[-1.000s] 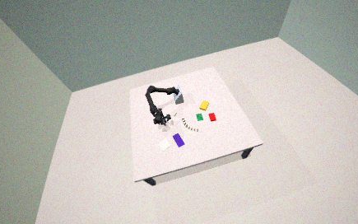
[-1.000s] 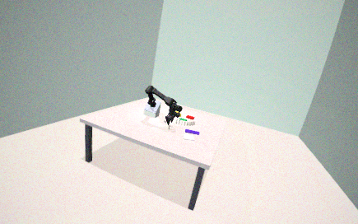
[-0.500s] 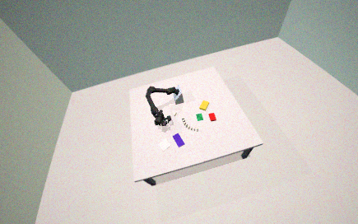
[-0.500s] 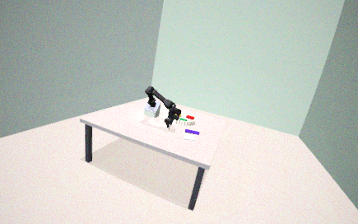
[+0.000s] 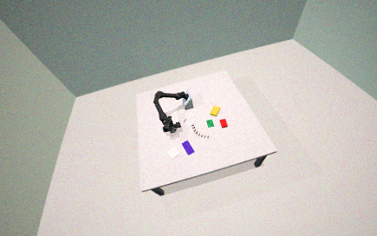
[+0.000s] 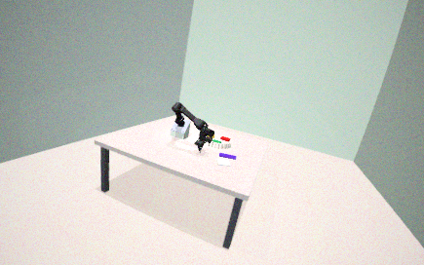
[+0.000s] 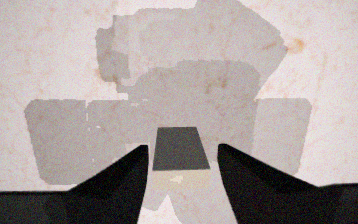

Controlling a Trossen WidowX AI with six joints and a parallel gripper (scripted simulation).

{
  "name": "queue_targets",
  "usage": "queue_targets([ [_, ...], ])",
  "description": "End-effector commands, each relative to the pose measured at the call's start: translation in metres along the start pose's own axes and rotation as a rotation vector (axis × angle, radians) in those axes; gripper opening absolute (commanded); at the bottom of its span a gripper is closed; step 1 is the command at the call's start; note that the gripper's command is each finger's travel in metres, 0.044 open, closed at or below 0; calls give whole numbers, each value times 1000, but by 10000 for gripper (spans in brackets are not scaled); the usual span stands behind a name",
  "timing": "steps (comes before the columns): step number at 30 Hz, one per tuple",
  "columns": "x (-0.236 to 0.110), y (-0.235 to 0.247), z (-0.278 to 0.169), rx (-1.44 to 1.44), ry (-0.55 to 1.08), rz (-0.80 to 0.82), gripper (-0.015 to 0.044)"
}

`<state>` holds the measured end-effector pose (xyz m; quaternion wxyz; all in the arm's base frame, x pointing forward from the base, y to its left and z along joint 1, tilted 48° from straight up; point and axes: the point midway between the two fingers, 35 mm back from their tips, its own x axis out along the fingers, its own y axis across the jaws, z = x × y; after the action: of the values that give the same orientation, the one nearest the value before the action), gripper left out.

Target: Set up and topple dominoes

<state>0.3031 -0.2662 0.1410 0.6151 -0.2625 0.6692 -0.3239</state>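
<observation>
A dark grey domino (image 7: 180, 149) with a pale edge stands upright on the table (image 7: 330, 60), between my fingers. My gripper (image 7: 183, 152) (image 5: 172, 128) (image 6: 200, 146) is lowered to the table and half closed around the domino, with a narrow gap still showing on each side. The curved row of small standing dominoes (image 5: 200, 132) (image 6: 218, 144) is to the right of my gripper in the top view, apart from it. Another small loose domino (image 5: 185, 120) lies between the arm and the row.
Flat coloured cards lie on the table: yellow (image 5: 215, 110), green (image 5: 210, 123), red (image 5: 224, 123), purple (image 5: 188, 147) and white (image 5: 173, 152). A grey box (image 5: 189, 102) (image 6: 179, 130) stands by the arm's base.
</observation>
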Motion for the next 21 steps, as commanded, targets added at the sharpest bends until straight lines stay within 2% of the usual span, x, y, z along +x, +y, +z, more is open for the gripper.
queue_targets([
  [1, 2, 2, -1, -7, 2, 6, 107],
  [10, -1, 2, 0, -7, 2, 7, 107],
  [12, -22, 3, 4, -5, 2, 13, 107],
  [16, -91, 3, 7, -2, 2, 18, 107],
  [21, -131, 0, 1, -2, 1, 9, 107],
])
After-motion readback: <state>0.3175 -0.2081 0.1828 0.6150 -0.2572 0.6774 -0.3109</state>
